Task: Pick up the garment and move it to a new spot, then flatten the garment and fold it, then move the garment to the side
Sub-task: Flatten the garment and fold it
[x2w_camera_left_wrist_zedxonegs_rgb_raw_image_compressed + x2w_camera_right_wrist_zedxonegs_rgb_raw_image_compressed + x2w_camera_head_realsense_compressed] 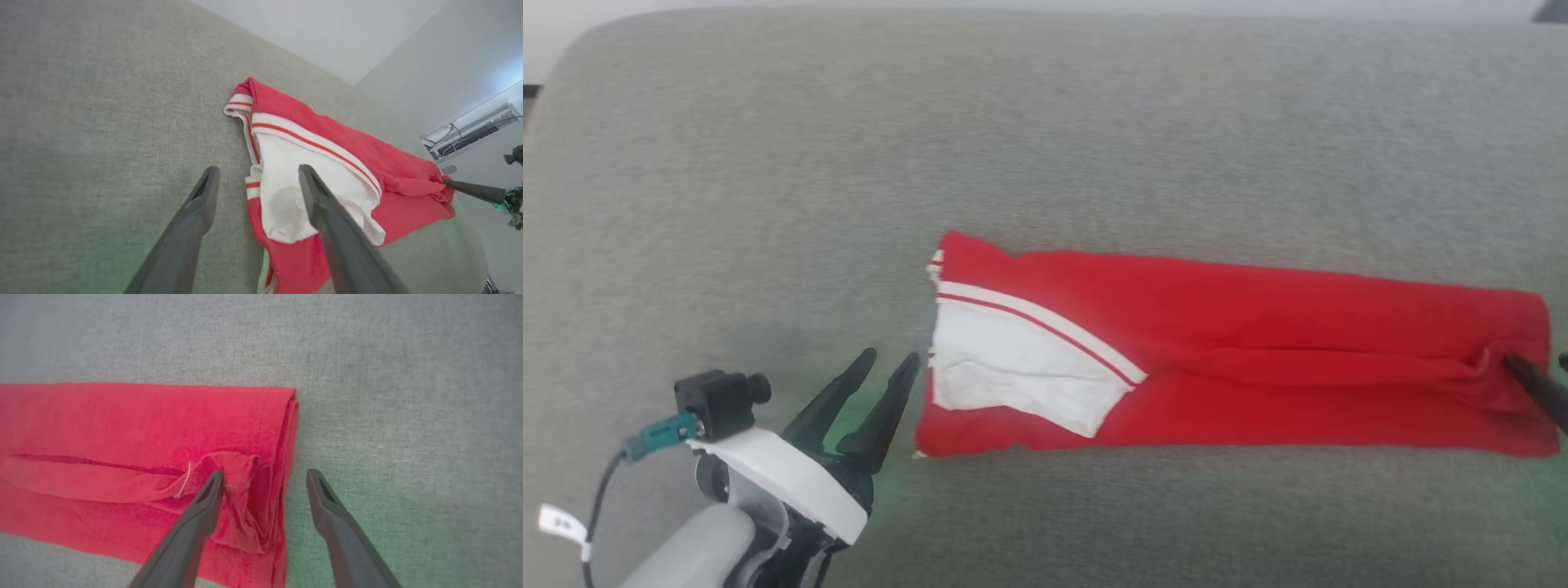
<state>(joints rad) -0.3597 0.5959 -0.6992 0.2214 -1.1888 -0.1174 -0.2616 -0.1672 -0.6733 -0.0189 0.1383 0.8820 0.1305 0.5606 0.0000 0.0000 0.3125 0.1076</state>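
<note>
On cushion (768,163), garment (1258,327) stretched left-right, lining (1013,367) leftward, left hand (892,356) and right hand (265,473) spread

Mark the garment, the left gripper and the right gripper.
garment (1258,351), head view, red middle of the cloth.
left gripper (892,356), head view, midway between its fingertips.
right gripper (265,473), right wrist view, midway between its fingertips.
</note>
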